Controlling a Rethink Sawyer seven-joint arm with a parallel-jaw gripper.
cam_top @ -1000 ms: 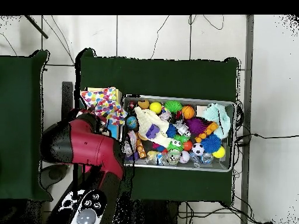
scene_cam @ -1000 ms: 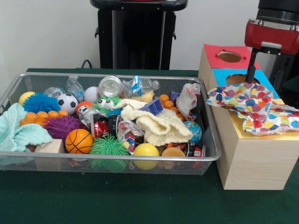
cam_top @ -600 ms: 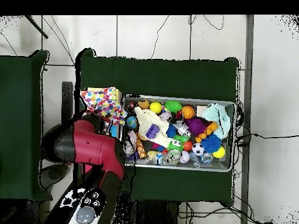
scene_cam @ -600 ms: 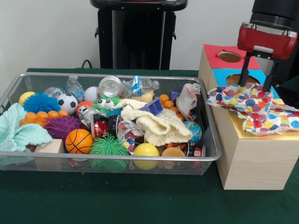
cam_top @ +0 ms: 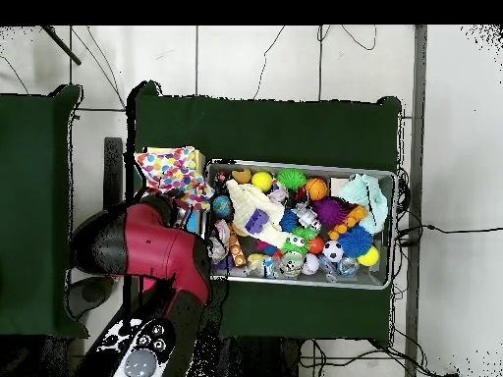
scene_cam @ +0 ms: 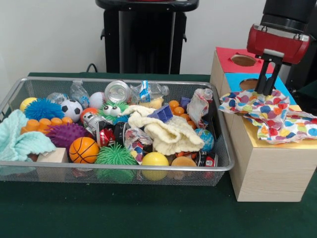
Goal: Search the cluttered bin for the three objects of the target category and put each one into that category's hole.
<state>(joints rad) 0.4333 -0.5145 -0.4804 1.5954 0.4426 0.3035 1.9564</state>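
Gripper (scene_cam: 266, 90) sits over the sorting box's (scene_cam: 267, 171) blue hole (scene_cam: 251, 84), fingers close together, apparently clenched on nothing. Polka-dot cloth (scene_cam: 270, 114) lies draped across the box top beside that hole, not in it. Cream cloth (scene_cam: 166, 131) is in the wire bin (scene_cam: 124, 168).

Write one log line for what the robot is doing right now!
end effector: above blue hole, empty, fingers close together | polka-dot cloth: draped over wooden box, not in hole | wire bin: full of clutter
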